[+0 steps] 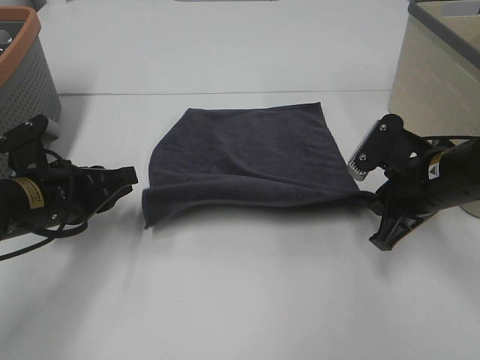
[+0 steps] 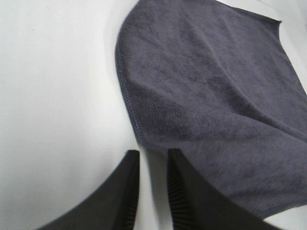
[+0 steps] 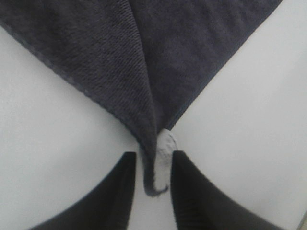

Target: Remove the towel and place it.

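Observation:
The dark charcoal-grey towel (image 1: 247, 157) lies spread on the white table (image 1: 240, 300), rumpled along its front edge. My right gripper (image 1: 373, 199) is at the towel's front right corner. In the right wrist view the towel (image 3: 158, 57) narrows to a pinched fold with a small white tag (image 3: 165, 148), held between my right gripper (image 3: 154, 158). My left gripper (image 1: 132, 178) is just left of the towel's left edge, apart from it. In the left wrist view the left gripper (image 2: 152, 154) is empty with a narrow gap, beside the towel's hem (image 2: 216, 96).
A grey perforated basket with an orange rim (image 1: 26, 67) stands at the back left. A beige bin with a grey rim (image 1: 435, 71) stands at the back right, close behind my right arm.

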